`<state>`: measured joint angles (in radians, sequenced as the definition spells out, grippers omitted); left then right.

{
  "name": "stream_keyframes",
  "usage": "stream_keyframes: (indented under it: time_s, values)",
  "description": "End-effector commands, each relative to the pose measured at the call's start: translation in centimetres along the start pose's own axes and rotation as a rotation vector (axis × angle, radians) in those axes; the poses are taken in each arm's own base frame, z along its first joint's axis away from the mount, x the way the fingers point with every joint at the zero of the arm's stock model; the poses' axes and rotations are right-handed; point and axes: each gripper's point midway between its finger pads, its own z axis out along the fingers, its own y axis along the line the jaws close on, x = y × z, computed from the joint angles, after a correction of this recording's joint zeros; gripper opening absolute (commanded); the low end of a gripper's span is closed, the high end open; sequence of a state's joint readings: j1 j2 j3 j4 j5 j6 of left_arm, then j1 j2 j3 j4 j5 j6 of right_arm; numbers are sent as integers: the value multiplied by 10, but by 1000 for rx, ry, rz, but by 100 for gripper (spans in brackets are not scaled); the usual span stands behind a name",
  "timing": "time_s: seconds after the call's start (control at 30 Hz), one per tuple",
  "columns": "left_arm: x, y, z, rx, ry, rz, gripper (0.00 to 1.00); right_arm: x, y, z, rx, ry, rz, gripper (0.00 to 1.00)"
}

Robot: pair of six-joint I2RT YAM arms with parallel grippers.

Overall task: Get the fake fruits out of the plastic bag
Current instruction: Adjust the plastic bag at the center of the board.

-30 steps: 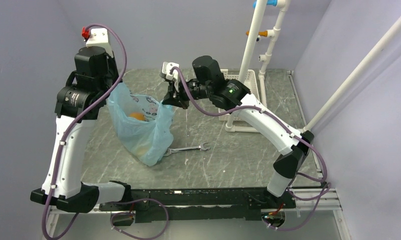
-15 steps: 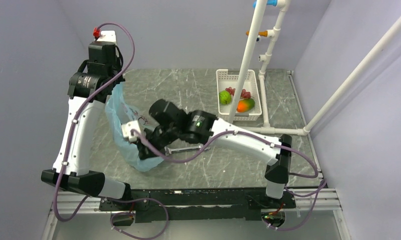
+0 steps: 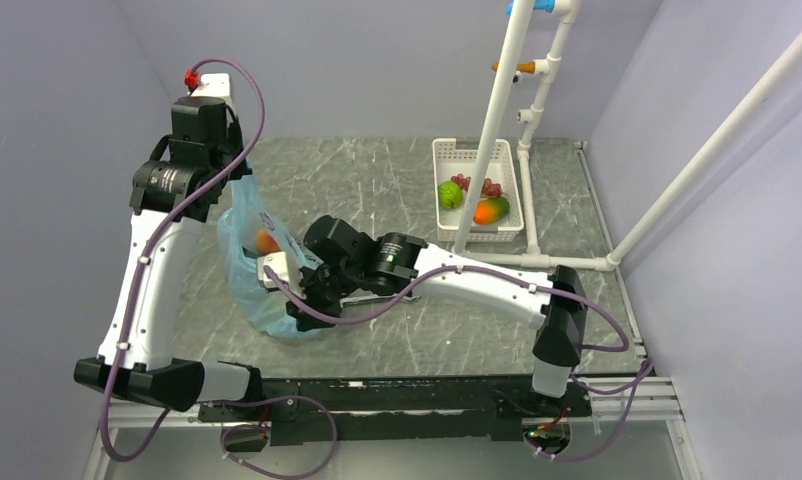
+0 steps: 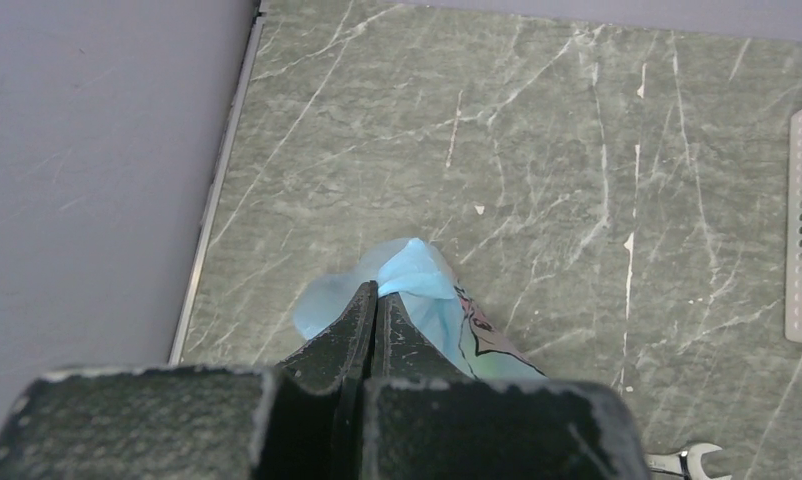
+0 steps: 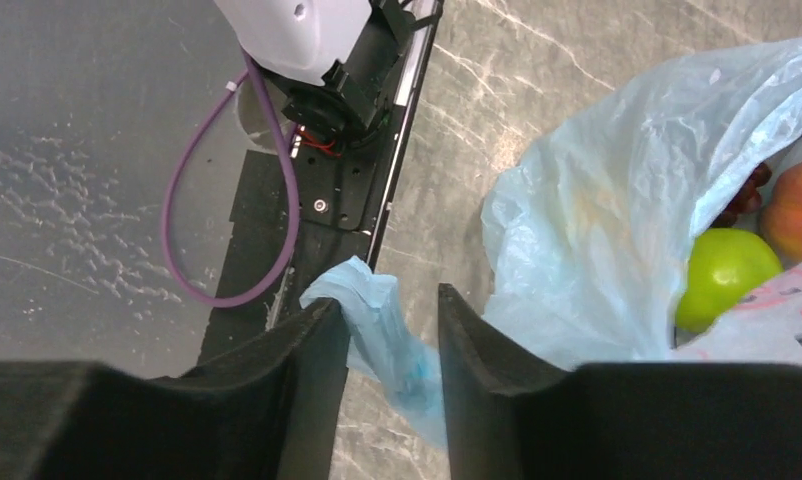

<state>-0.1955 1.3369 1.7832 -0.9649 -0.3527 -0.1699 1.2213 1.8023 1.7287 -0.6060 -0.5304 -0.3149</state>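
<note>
The plastic bag point(image 3: 249, 275) is made of thin, crinkled, light blue translucent film with a white-and-pink print. It is found on the left half of the grey, white-veined marbled table point(image 3: 397, 170). Its upper edge is lifted and its lower part is bunched on the surface.

The left gripper point(image 4: 375, 298) is closed, and a fold of the bag's film point(image 4: 417, 285) is pinched between its dark, tapered fingertips.

The right gripper point(image 5: 387, 312) is low beside the bag, with its jaws narrowly parted. A twisted strip of the blue film point(image 5: 382, 330) lies between them against one finger, and a gap is seen at the other.

Inside the bag, a smooth round green fruit point(image 5: 724, 288) and a red-orange fruit point(image 5: 799, 205) are visible through the mouth in the right wrist view.

A metal open-ended wrench point(image 4: 689, 462) lies on the table just beside the bag and is largely covered by the right arm in the top view.

A white perforated basket point(image 3: 442, 155) holding a green fruit point(image 3: 450, 194) and an orange-red fruit point(image 3: 491, 210) stands well apart at the far right. It is partly crossed by a white pipe frame point(image 3: 497, 110).
</note>
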Motion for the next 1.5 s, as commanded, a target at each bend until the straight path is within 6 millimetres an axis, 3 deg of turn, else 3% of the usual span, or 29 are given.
stream_keyframes:
  time_s: [0.0,0.33,0.43,0.6,0.77,0.83,0.93,1.17,1.37,1.47]
  values:
    - [-14,-4,-14,55,-79,-42,0,-42,0,-33,60,-150,-56,44]
    - [-9,-15,-22,139,-92,-23,0,-58,-13,-86,152,-350,24,75]
    - [-7,-17,-24,160,-93,-10,0,-55,-32,-109,216,-427,109,81]
    - [-1,-21,-27,193,-93,-2,0,-53,-83,-158,423,-578,365,96]
    - [0,-30,-38,260,-86,-2,0,-42,-116,-167,607,-568,570,97]
    - [-3,-34,-44,291,-96,-9,0,-39,-125,-160,615,-584,648,97]
    - [-11,-38,-51,320,-119,-29,0,-45,-121,-128,530,-566,646,98]
    - [-17,-15,-51,195,-124,-57,0,-81,-67,-81,352,-512,356,99]
    - [-13,-7,-49,141,-116,-73,0,-66,-39,-49,322,-361,162,99]
    - [-14,-4,-48,123,-123,-89,0,-50,-33,-27,347,-233,90,92]
